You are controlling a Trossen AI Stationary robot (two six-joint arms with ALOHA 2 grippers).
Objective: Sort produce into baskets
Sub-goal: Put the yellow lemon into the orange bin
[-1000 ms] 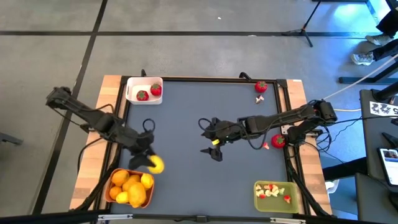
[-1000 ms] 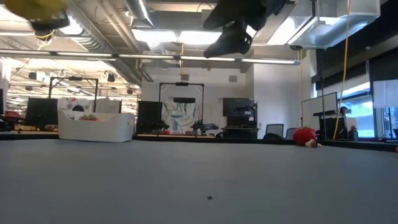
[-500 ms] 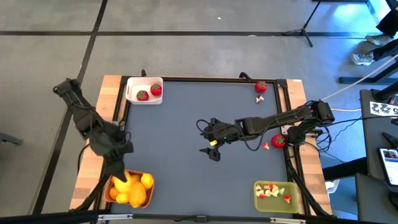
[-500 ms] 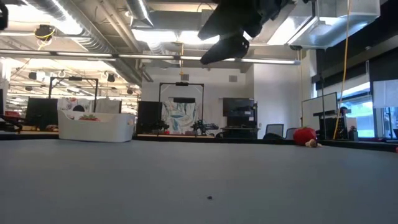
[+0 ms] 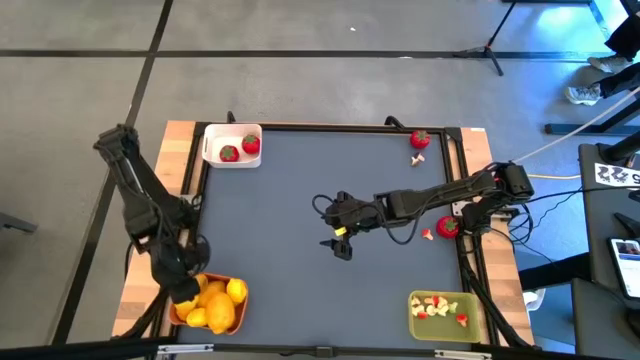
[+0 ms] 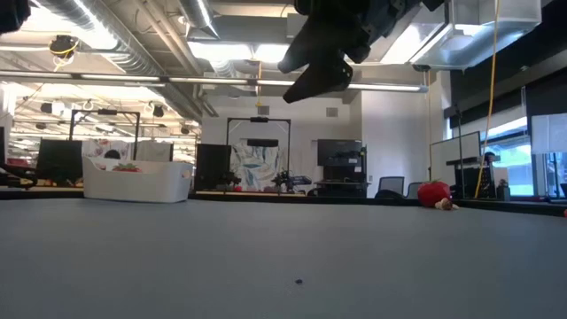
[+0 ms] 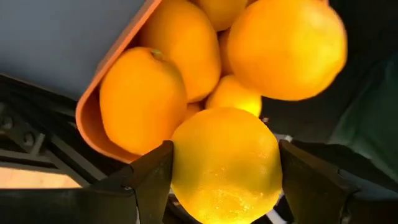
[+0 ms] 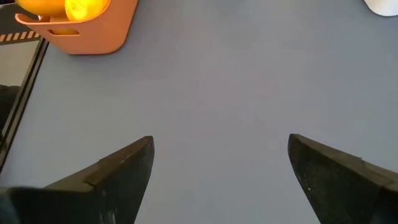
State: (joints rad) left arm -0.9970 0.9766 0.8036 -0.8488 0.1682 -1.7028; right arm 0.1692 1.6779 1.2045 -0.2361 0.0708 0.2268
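The orange basket [image 5: 232, 318] is sitting at the table's near-left corner, directly beneath the left gripper [image 7: 225, 186], which is clamping 1 yellow lemon [image 7: 226, 163] above the fruit pile. The right gripper [image 5: 338, 240] is hovering mid-table, fingers spread wide.

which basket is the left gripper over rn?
The orange basket at the table's near-left corner, piled with yellow and orange fruit. The left gripper holds a lemon above it. The white basket and green basket sit far off.

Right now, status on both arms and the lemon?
Left gripper shut on lemon, over orange basket. Right gripper open, empty, above mid-table. Nothing in the way.
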